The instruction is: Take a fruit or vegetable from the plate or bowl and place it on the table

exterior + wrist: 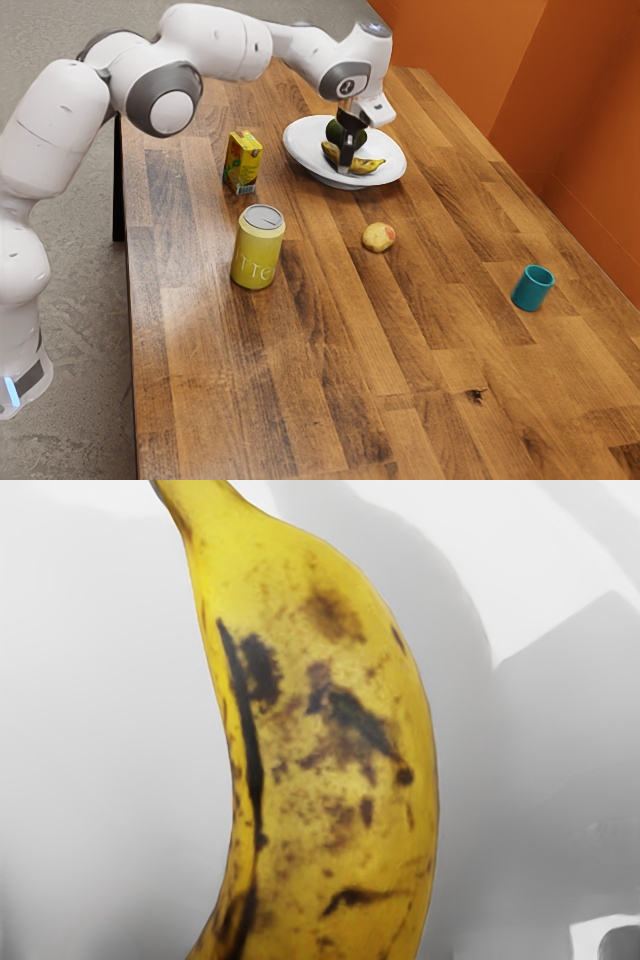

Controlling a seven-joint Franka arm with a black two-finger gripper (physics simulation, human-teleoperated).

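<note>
Well, one plate (301,143) holds one banana (369,167), one avocado (333,131); jaws' spread and grip I can't tell.

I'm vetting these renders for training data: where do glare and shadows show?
Pale glare washes the table between the yellow can and the edge toward the exterior view's left; in the wrist view, grey shadows lie on the white plate beside the banana.

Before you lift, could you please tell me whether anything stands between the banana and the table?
The white plate's rim rings the banana; beyond it, a small yellowish item sits on the wooden table.
</note>
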